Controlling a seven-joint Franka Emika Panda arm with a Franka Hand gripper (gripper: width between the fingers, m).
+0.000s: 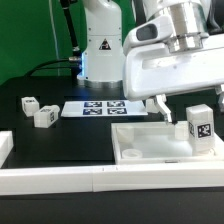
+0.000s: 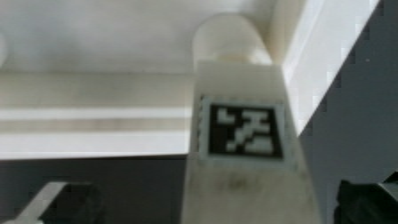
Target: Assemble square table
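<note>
Because seated upright in the near right corner socket of the square panel [image 1: 140, 142], leg [image 1: 199, 124] stands unheld beside gripper [image 1: 160, 104], jaws apart.

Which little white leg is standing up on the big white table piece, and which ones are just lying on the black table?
The short white tagged leg at the exterior view's right stands upright on the large white square panel. The two small white legs lie apart from it on the black tabletop.

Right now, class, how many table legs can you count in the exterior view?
3. Two lie loose at that view's left; one stands upright in the panel's right corner. Others may be hidden.
</note>
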